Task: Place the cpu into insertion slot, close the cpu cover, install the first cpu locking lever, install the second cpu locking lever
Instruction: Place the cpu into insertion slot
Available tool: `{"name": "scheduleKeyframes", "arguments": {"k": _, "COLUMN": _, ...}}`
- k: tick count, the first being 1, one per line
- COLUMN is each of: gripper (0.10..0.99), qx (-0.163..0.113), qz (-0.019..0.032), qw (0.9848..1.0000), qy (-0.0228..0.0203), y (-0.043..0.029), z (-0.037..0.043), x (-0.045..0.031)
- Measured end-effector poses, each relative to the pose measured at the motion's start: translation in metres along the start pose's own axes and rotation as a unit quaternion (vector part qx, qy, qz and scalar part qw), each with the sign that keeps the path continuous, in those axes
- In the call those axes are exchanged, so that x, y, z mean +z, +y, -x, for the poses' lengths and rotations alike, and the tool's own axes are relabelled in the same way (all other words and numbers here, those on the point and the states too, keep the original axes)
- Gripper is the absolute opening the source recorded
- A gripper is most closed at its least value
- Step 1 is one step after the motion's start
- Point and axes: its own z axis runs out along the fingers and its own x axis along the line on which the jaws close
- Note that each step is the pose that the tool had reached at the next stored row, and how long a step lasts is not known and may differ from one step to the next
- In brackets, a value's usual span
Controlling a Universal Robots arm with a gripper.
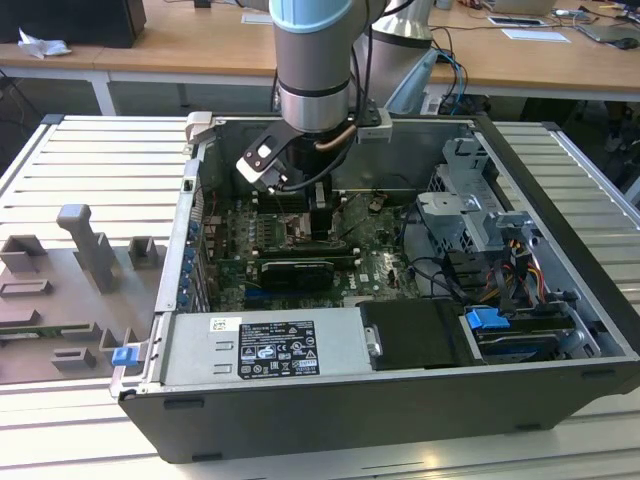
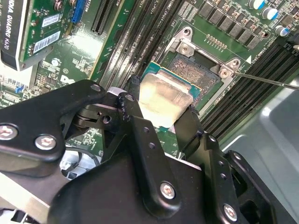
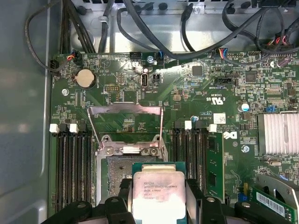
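Silvery cpu (image 3: pixel 156 196) clamped in gripper (image 3: pixel 158 190), poised just over insertion slot (image 3: pixel 117 170), cpu cover (image 3: pixel 125 110) standing open

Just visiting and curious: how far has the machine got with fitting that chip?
Early on. Done: the cpu is picked up. In hand: the jaws grip it just over the insertion slot, whose contacts lie bare. Left: seating it, closing the cpu cover, which stands open, and both locking levers.

One arm (image 1: pixel 315 60), one gripper (image 2: pixel 161 109), two fingers (image 2: pixel 140 135). One cpu (image 3: pixel 160 193), one insertion slot (image 3: pixel 117 170), one cpu cover (image 3: pixel 126 110). Two banks of memory slots (image 3: pixel 70 168), four white latches (image 3: pixel 53 128), one coin battery (image 3: pixel 85 78), one finned heatsink (image 3: pixel 280 133). One graphics card (image 1: pixel 298 272), one open case (image 1: pixel 330 420).
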Motion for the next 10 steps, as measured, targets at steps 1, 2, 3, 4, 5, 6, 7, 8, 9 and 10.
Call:
{"name": "scheduleKeyframes", "arguments": {"k": 1, "gripper": 0.537, "qx": 0.0, "qz": 0.0, "qw": 1.0, "qy": 0.0, "y": 0.0, "z": -0.0001, "x": 0.0002}}
{"name": "scheduleKeyframes", "arguments": {"k": 2, "gripper": 0.537, "qx": 0.0, "qz": 0.0, "qw": 1.0, "qy": 0.0, "y": 0.0, "z": -0.0002, "x": 0.0004}}
{"name": "scheduleKeyframes", "arguments": {"k": 3, "gripper": 0.537, "qx": 0.0, "qz": 0.0, "qw": 1.0, "qy": 0.0, "y": -0.0001, "z": -0.0005, "x": 0.0008}}
{"name": "scheduleKeyframes", "arguments": {"k": 4, "gripper": 0.537, "qx": 0.0, "qz": 0.0, "qw": 1.0, "qy": 0.0, "y": -0.0001, "z": -0.0007, "x": 0.0012}}
{"name": "scheduleKeyframes", "arguments": {"k": 5, "gripper": 0.537, "qx": 0.0, "qz": 0.0, "qw": 1.0, "qy": 0.0, "y": -0.0001, "z": -0.0009, "x": 0.0014}}
{"name": "scheduleKeyframes", "arguments": {"k": 6, "gripper": 0.537, "qx": 0.0, "qz": 0.0, "qw": 1.0, "qy": 0.0, "y": -0.0002, "z": -0.001, "x": 0.0016}}
{"name": "scheduleKeyframes", "arguments": {"k": 7, "gripper": 0.537, "qx": 0.0, "qz": 0.0, "qw": 1.0, "qy": 0.0, "y": -0.0002, "z": -0.0012, "x": 0.0019}}
{"name": "scheduleKeyframes", "arguments": {"k": 8, "gripper": 0.537, "qx": 0.0, "qz": 0.0, "qw": 1.0, "qy": 0.0, "y": -0.0003, "z": -0.0013, "x": 0.0021}}
{"name": "scheduleKeyframes", "arguments": {"k": 9, "gripper": 0.537, "qx": 0.0, "qz": 0.0, "qw": 1.0, "qy": 0.0, "y": -0.0003, "z": -0.0015, "x": 0.0024}}
{"name": "scheduleKeyframes", "arguments": {"k": 10, "gripper": 0.537, "qx": 0.0, "qz": 0.0, "qw": 1.0, "qy": 0.0, "y": -0.0004, "z": -0.0016, "x": 0.0026}}
